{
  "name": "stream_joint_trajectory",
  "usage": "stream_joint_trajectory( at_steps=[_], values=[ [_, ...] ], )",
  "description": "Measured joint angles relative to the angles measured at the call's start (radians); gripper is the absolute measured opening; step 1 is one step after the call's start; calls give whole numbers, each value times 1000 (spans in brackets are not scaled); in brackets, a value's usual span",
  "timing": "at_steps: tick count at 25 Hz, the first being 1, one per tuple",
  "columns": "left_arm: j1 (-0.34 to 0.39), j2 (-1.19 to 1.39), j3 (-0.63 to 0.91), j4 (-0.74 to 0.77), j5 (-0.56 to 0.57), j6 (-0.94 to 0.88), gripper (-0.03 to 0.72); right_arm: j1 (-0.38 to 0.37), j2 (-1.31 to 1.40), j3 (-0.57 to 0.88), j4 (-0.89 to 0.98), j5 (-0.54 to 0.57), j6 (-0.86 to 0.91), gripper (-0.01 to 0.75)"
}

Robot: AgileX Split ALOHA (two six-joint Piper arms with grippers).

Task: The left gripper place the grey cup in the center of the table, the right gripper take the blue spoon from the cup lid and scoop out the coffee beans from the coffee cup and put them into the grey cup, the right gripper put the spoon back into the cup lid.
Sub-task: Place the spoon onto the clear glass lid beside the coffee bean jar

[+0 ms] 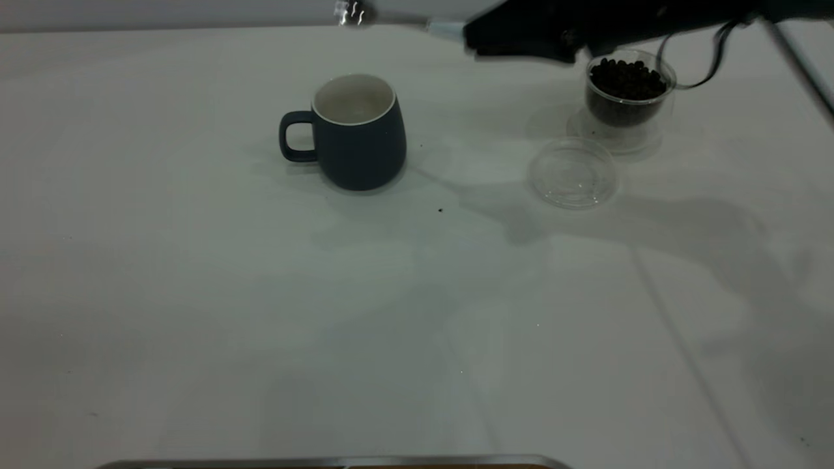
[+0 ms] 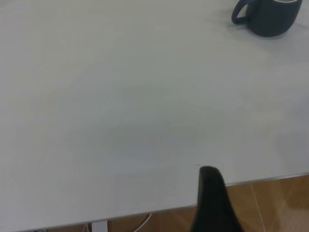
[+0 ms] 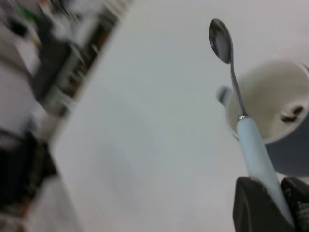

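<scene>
Bare white surface [image 1: 260, 339] fills the foreground; farther back the mug [image 1: 358, 133] stands near the middle, handle toward the left arm's side. Right hand [image 1: 470, 40], clamped on the spoon [image 3: 244, 125] handle, holds the empty bowl high beyond the mug's rim. A few beans [image 3: 292, 114] lie inside the mug. Best now: swing back level to the lid [image 1: 573, 172] or glass cup [image 1: 627, 94], keeping clear of both rims. Left hand [image 2: 212, 193] is parked at the surface's edge; it is open.
</scene>
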Motion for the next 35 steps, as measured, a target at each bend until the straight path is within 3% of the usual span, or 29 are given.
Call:
stream_joint_trajectory(
  at_steps=[7,15,24,35],
  values=[
    [0,0,0,0,0,0,555,-182,-151,291,21,-42,218,107],
    [0,0,0,0,0,0,555,-392,-167,521,28,-84,246,107],
    [0,0,0,0,0,0,555,-410,-82,478,28,-112,246,107],
    [0,0,0,0,0,-3,555,-410,105,370,28,-29,225,107]
  ],
)
